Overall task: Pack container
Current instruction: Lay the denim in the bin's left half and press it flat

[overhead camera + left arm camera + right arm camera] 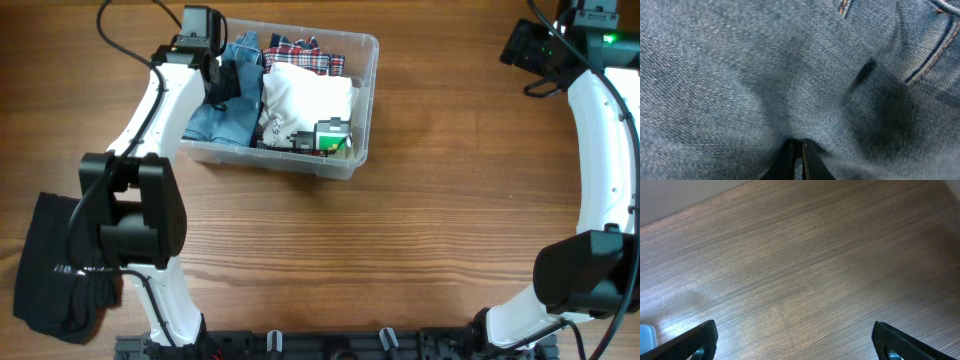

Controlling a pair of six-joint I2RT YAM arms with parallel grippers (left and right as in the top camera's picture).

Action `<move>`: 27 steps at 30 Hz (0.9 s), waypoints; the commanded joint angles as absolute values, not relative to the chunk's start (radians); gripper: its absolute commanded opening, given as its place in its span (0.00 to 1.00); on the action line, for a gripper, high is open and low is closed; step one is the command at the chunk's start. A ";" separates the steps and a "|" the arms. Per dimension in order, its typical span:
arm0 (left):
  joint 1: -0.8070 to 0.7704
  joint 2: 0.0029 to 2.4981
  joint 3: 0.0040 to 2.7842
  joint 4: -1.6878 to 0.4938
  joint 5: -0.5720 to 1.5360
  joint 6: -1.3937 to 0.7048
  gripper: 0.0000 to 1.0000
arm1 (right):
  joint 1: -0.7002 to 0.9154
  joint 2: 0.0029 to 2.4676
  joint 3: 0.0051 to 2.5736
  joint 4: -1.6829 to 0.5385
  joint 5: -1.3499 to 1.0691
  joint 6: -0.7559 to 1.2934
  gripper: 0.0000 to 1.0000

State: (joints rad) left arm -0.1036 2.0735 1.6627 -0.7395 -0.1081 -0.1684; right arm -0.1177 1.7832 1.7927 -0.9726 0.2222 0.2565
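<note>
The clear plastic container stands at the back left of the table. It holds folded blue jeans on its left side, a white shirt, a red plaid garment and a green and black item. My left gripper is down inside the container on the jeans. In the left wrist view denim fills the frame, and the fingers are pinched together on a puckered fold. My right gripper is wide open and empty over bare wood at the far right.
A black garment lies folded at the table's front left, beside the left arm's base. A corner of the container shows at the left edge of the right wrist view. Wooden tabletop stretches between the container and the right arm.
</note>
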 commanded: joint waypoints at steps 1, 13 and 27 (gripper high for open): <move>-0.104 2.149 1.655 -0.749 -0.120 -0.192 0.05 | -0.117 1.777 1.792 -0.973 0.236 0.263 1.00; -0.135 1.871 1.683 -0.815 -0.178 -0.218 0.04 | -0.117 1.777 1.792 -0.973 0.236 0.263 1.00; -0.057 2.049 1.648 -0.918 -0.323 -0.327 0.04 | -0.117 1.777 1.792 -0.973 0.236 0.263 1.00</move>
State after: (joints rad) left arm -0.1051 2.0014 1.6596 -0.9115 -0.2855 -0.2691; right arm -0.1177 1.7832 1.7927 -0.9733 0.2222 0.2562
